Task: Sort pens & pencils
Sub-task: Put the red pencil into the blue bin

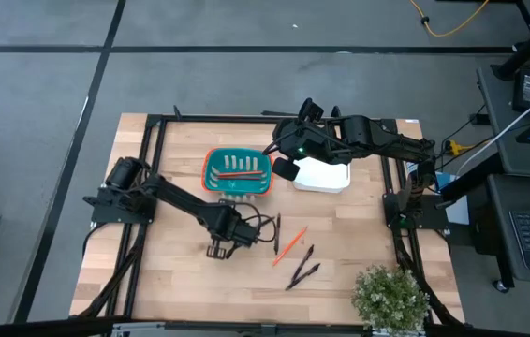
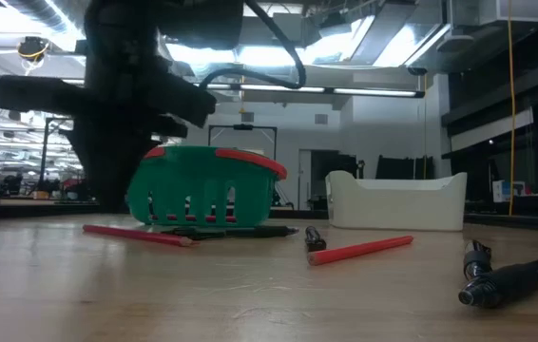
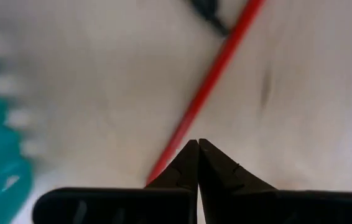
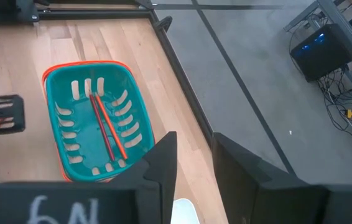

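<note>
A teal basket (image 1: 209, 174) (image 4: 56, 102) with an orange rim holds two red pencils (image 4: 104, 127). On the wood in front of it lies a red pencil (image 3: 216, 68) (image 2: 136, 235), with my left gripper (image 3: 198, 146) (image 1: 220, 249) shut and pointing down over its one end. Another pencil (image 1: 290, 245) and black pens (image 1: 277, 234) (image 1: 302, 255) (image 1: 304, 273) lie to the right. My right gripper (image 4: 194, 168) (image 1: 284, 167) hangs open and high between the basket and a white bin (image 1: 323, 176). My left gripper's shut fingertips (image 3: 188, 155) stand above the pencil close to one end (image 3: 163, 165), pointing down. The pencil lies flat on the table and passes behind the tips. I cannot tell whether they touch it.
A black pen (image 2: 231, 231) lies just in front of the basket. A potted plant (image 1: 391, 295) stands at the near right corner. Black frame rails (image 1: 153, 187) (image 1: 398, 201) run along both sides of the table. Bare wood spreads along the near left.
</note>
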`<state>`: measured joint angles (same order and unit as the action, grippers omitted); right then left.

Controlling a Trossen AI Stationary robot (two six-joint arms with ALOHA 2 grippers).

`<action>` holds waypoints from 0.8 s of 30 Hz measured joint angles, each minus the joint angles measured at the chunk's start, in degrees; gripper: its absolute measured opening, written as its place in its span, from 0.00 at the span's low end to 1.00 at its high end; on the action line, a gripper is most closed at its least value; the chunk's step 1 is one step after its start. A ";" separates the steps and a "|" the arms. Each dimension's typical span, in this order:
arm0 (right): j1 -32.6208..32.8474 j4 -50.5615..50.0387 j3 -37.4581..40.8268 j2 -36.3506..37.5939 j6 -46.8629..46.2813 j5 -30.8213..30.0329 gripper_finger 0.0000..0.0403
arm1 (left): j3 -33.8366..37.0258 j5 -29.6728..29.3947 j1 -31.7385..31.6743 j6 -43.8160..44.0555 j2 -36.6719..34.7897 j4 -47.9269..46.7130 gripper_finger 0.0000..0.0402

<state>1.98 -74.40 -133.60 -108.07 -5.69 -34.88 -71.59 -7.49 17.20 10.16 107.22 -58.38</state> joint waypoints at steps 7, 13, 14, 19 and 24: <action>0.02 -2.34 0.00 0.00 -0.45 -0.23 0.25 | 0.02 -8.68 -2.31 13.17 -5.38 -2.69 0.00; 0.00 -8.16 0.00 0.00 -4.06 -1.43 0.25 | 0.02 -13.45 -1.13 38.14 -11.85 -6.22 0.00; 0.00 -9.15 0.00 0.00 -4.56 -1.45 0.25 | 0.02 -13.46 -1.15 41.23 -12.52 -6.15 0.00; 0.01 -13.19 0.00 0.01 -6.86 0.17 0.25 | 0.02 -11.46 -1.77 49.35 -14.99 -6.02 0.00; -0.02 -13.23 0.00 0.00 -7.07 10.91 0.25 | 0.07 -10.49 -1.00 53.90 -16.38 -11.65 0.00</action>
<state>1.96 -87.63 -133.60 -108.07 -12.76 -23.97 -71.53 -17.98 16.20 64.06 90.84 -70.03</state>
